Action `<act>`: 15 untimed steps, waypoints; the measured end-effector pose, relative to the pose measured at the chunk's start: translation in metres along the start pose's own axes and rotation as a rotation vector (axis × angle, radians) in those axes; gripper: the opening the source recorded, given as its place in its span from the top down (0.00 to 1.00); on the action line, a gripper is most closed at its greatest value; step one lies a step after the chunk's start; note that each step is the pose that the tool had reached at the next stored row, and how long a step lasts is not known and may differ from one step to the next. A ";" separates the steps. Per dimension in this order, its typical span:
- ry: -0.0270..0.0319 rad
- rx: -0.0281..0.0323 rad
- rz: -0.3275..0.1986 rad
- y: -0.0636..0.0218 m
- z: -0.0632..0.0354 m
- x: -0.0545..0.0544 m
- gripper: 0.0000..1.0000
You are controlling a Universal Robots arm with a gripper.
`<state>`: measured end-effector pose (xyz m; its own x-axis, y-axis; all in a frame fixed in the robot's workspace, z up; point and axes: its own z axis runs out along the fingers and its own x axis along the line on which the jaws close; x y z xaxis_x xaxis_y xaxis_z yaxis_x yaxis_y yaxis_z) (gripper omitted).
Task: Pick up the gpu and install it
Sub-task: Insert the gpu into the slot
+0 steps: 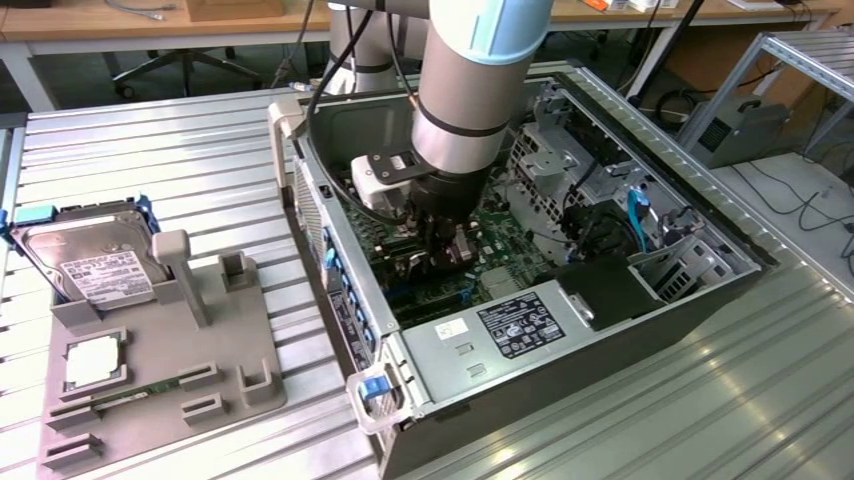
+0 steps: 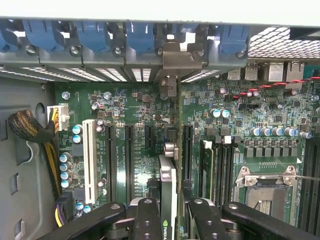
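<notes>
My gripper (image 2: 172, 214) is lowered inside the open computer case (image 1: 441, 345) and is shut on the gpu (image 2: 169, 172). The card is seen edge-on, dark with a green logo near my fingers (image 2: 147, 217). Its pale metal bracket (image 2: 177, 57) lies against the rear slot openings under the blue clips. The card stands in line with the black expansion slots of the green motherboard (image 2: 130, 115). How deep it sits in a slot I cannot tell. In the exterior view the gripper (image 1: 447, 245) hangs over the motherboard in the middle of the case.
A white slot (image 2: 90, 160) and a braided cable bundle (image 2: 30, 130) lie beside the card. The processor socket (image 2: 265, 185) is on its other side. Outside the case, a grey fixture (image 1: 200, 395) holds a hard drive (image 1: 100, 265) and a green memory stick (image 1: 134, 392).
</notes>
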<state>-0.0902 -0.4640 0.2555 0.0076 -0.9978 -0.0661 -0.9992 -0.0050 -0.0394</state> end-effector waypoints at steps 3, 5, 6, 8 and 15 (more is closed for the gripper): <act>0.0000 0.0000 0.000 0.0000 0.0000 0.000 0.73; -0.0001 0.0000 0.000 0.0000 0.0000 0.000 0.73; 0.0000 0.0000 0.000 0.0000 0.0000 0.000 0.73; 0.0000 0.0000 0.000 0.0000 0.0000 0.000 0.73; -0.0003 0.0001 0.000 0.0000 -0.0007 0.000 0.73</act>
<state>-0.0902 -0.4640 0.2562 0.0075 -0.9978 -0.0663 -0.9992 -0.0049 -0.0395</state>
